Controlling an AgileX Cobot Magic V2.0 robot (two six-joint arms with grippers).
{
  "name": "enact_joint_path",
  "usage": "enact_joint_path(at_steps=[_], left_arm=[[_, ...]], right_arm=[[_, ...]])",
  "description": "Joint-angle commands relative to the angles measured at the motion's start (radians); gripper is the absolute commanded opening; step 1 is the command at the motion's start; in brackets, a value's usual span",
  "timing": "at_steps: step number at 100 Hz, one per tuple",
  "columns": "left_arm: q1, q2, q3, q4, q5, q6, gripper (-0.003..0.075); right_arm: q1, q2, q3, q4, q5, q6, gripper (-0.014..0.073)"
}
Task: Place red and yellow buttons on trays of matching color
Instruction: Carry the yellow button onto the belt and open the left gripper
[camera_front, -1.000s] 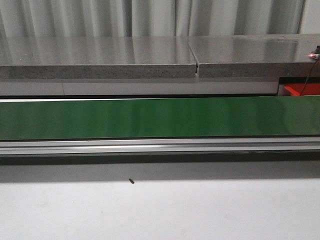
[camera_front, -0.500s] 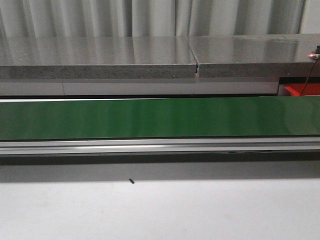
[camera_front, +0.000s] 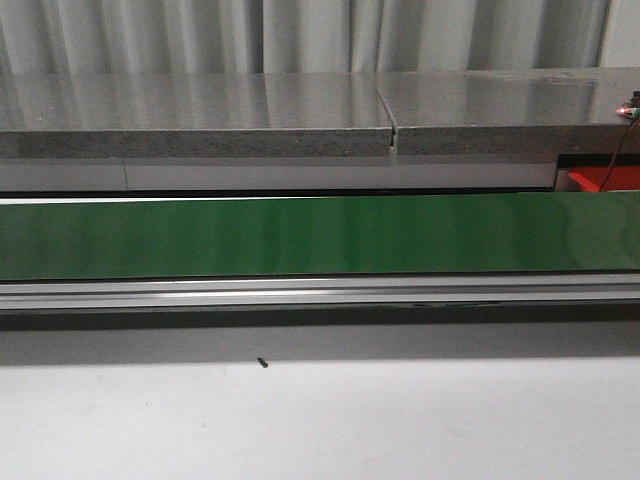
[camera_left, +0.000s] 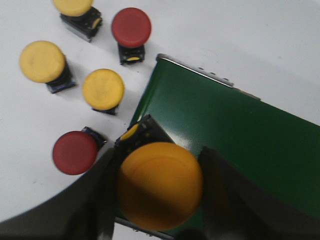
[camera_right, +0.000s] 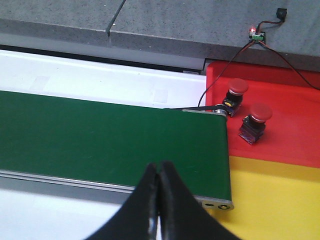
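My left gripper (camera_left: 161, 192) is shut on a yellow button (camera_left: 159, 175), held over the end of the green belt (camera_left: 240, 135). On the white table beside that end lie three more yellow buttons (camera_left: 103, 89) (camera_left: 42, 61) (camera_left: 73, 5) and two red buttons (camera_left: 131, 27) (camera_left: 75, 152). My right gripper (camera_right: 159, 172) is shut with nothing in it, above the belt's other end (camera_right: 110, 135). There, the red tray (camera_right: 290, 100) holds two red buttons (camera_right: 238, 88) (camera_right: 260, 115). The yellow tray (camera_right: 280, 200) lies next to it. Neither gripper shows in the front view.
The green belt (camera_front: 300, 235) runs across the front view, with a metal rail (camera_front: 300, 292) along its near side. A grey stone ledge (camera_front: 200, 110) stands behind it. A small board with a red light and wires (camera_right: 256, 35) sits by the red tray.
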Motion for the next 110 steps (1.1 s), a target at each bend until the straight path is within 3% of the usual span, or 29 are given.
enact_joint_path(at_steps=[1,52,59,76,81,93,110], left_arm=[[-0.038,-0.036,0.001,-0.013,-0.089,-0.001,0.0167],[-0.061,0.064,0.014,-0.041,-0.066,-0.001,0.0176],[-0.061,0.064,0.008,-0.041,-0.064,-0.001,0.0232],[-0.061,0.064,-0.017,-0.084,-0.064,0.001,0.0537],[-0.061,0.062,-0.03,-0.109,-0.064,0.012,0.0592],[-0.061,0.043,-0.063,-0.24,-0.064,0.079,0.0603],[-0.047,0.022,-0.118,-0.246,-0.056,0.079,0.0603]], right_arm=[[-0.001,0.002,-0.024,0.016,-0.068,-0.008,-0.0066],[-0.001,0.002,-0.024,0.016,-0.068,-0.008,-0.0066],[-0.001,0.002,-0.024,0.016,-0.068,-0.008,-0.0066],[-0.001,0.002,-0.024,0.016,-0.068,-0.008,-0.0066],[-0.001,0.002,-0.024,0.016,-0.068,-0.008,-0.0066],[-0.001,0.002,-0.024,0.016,-0.068,-0.008,-0.0066],[-0.001,0.002,-0.024,0.016,-0.068,-0.008,-0.0066]])
